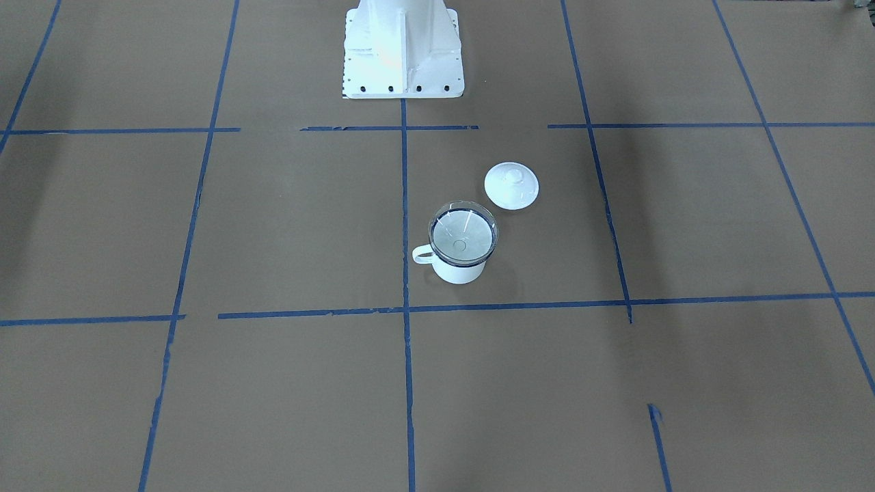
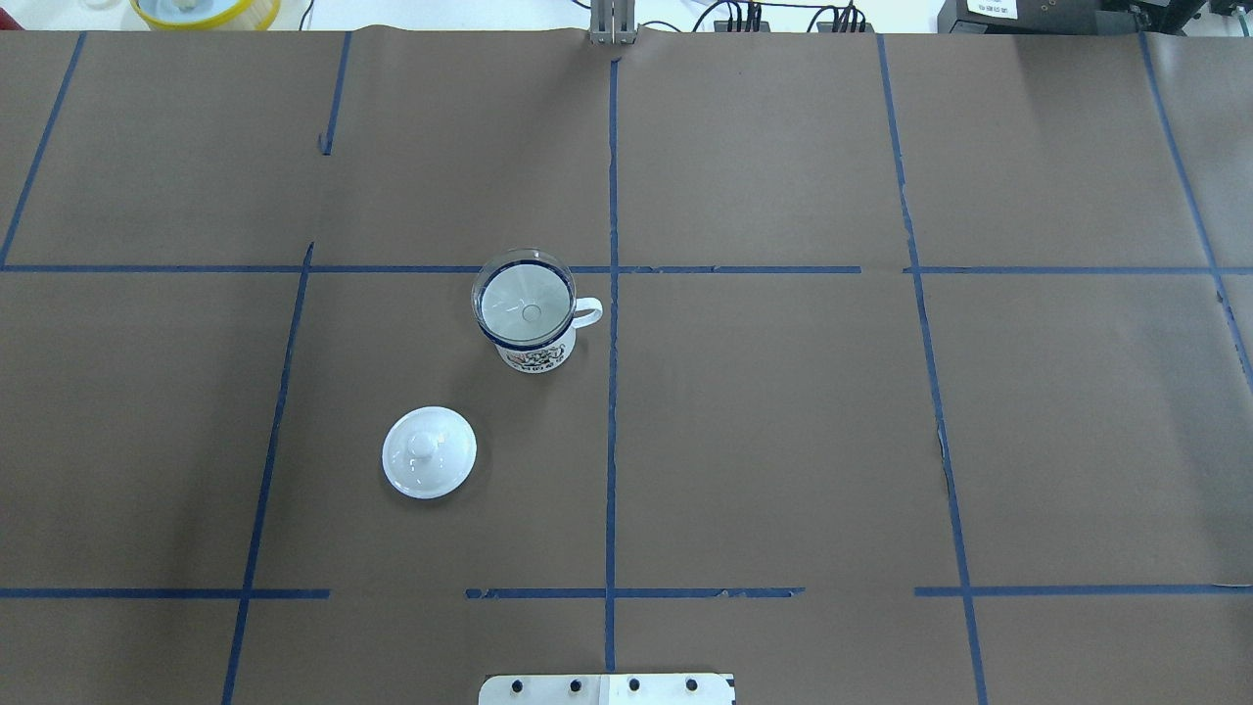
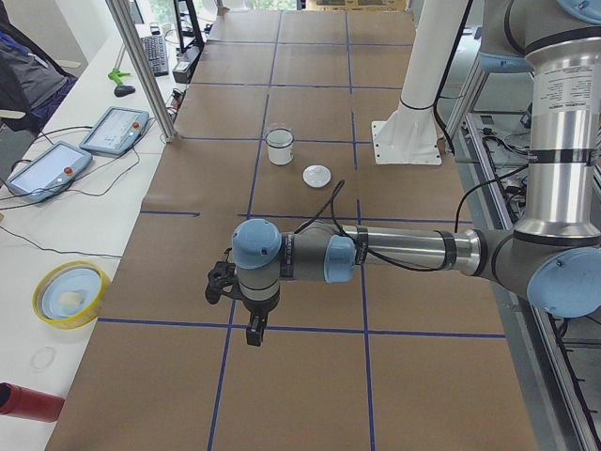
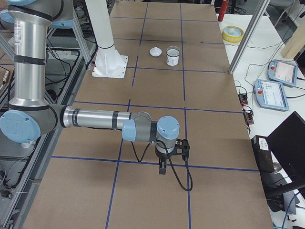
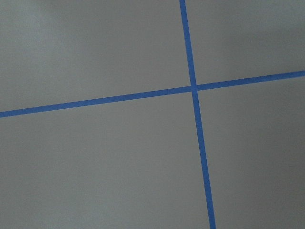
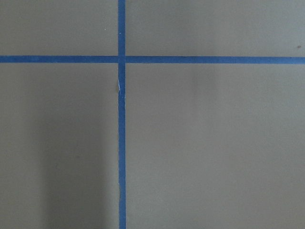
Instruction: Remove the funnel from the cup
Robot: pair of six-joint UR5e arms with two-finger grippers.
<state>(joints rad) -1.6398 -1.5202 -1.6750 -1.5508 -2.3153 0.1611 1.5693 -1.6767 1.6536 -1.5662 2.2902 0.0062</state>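
Note:
The clear funnel [image 1: 463,236] sits upright in the mouth of the white cup [image 1: 459,272], which stands near the table's middle. Both show in the overhead view, funnel [image 2: 524,299] in cup [image 2: 536,354], and small in the left view [image 3: 279,137] and right view [image 4: 172,49]. My left gripper [image 3: 252,329] hangs over the table's left end, far from the cup; I cannot tell if it is open. My right gripper [image 4: 162,168] hangs over the right end, equally far; I cannot tell its state. Both wrist views show only brown paper and blue tape.
A round white knobbed lid [image 2: 429,452] lies on the table between the cup and the robot's white base [image 1: 403,48]. A yellow bowl [image 3: 70,293] and teach pendants [image 3: 113,130] sit on the white bench past the far edge.

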